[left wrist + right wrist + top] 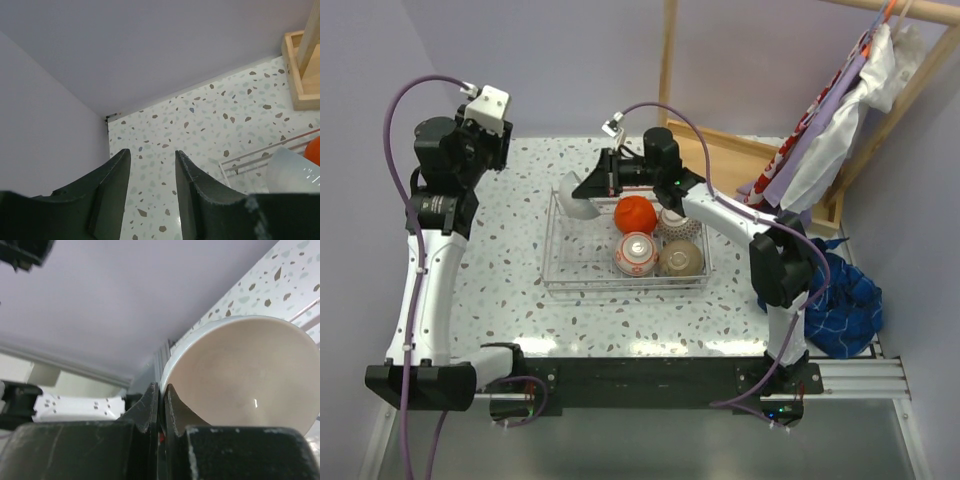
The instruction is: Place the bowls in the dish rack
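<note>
The wire dish rack [552, 270] sits mid-table. It holds an orange bowl [634, 213], a red-patterned bowl [637, 253], a tan bowl [681, 258] and a pale patterned bowl [677, 225]. My right gripper [597, 180] is shut on the rim of a pale white bowl [578, 193], held tilted on edge over the rack's back-left corner. In the right wrist view the gripper [162, 390] pinches that bowl's [245, 375] rim. My left gripper [492, 140] is raised at the back left, open and empty [151, 165].
A wooden frame [720, 150] stands behind the rack, also in the left wrist view [300, 75]. Clothes [840, 130] hang at the back right. A blue cloth [840, 300] lies on the table's right end. The rack's wire [250, 157] shows in the left wrist view.
</note>
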You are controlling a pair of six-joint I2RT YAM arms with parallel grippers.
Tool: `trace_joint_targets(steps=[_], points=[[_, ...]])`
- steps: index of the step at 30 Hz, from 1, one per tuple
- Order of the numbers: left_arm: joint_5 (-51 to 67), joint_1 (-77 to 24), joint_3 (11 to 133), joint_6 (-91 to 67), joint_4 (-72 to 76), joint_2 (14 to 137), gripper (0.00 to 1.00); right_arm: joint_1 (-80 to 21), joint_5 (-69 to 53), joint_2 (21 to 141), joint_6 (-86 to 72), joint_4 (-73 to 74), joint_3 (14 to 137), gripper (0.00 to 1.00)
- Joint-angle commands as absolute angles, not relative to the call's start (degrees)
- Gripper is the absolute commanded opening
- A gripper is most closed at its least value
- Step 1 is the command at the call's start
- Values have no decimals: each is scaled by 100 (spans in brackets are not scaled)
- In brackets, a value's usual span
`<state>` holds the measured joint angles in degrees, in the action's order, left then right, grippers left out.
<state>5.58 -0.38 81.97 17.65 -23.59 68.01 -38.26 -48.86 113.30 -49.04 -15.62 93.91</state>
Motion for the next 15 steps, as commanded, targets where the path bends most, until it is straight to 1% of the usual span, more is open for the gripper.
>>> trace_joint_targets(steps=[1,3,4,6,7,9,10,11,12,13,15], points=[[876,-9,8280,1645,-2154,6812,43,-4130,-4000,11284,-6004,-2903,9667,0],[1106,-9,7850,1556,-1970,6715,41,-4218,-3798,11390,-6029,-2673,9879,0],[1177,-9,7692,1451,-1716,6637,36,-4280,-3753,11512,-6073,-2507,9931,0],[1091,-9,7314,1310,-1460,6618,31,-4333,-3516,11557,-6239,-2356,10011,0],[1012,-9,7217,1179,-1241,6670,25,-4359,-3490,11575,-6301,-2477,10019,0],[879,-9,7084,1143,-1143,6776,17,-4421,-3263,11610,-6661,-2872,9880,0],[783,-9,7075,1134,-1134,6907,5,-4438,-3000,11576,-6706,-3126,9653,0],[713,-9,7075,1090,-1151,6969,0,-4465,-2753,11471,-6523,-3242,9537,0],[660,-9,7084,1020,-1186,7065,0,-4561,-2438,11487,-6417,-3374,9484,0],[685,-9,7127,985,-1230,7119,0,-4588,-2391,11531,-6390,-3427,9536,0],[817,-9,7128,1046,-1266,7163,0,-4649,-2163,11698,-6819,-3506,9458,0]])
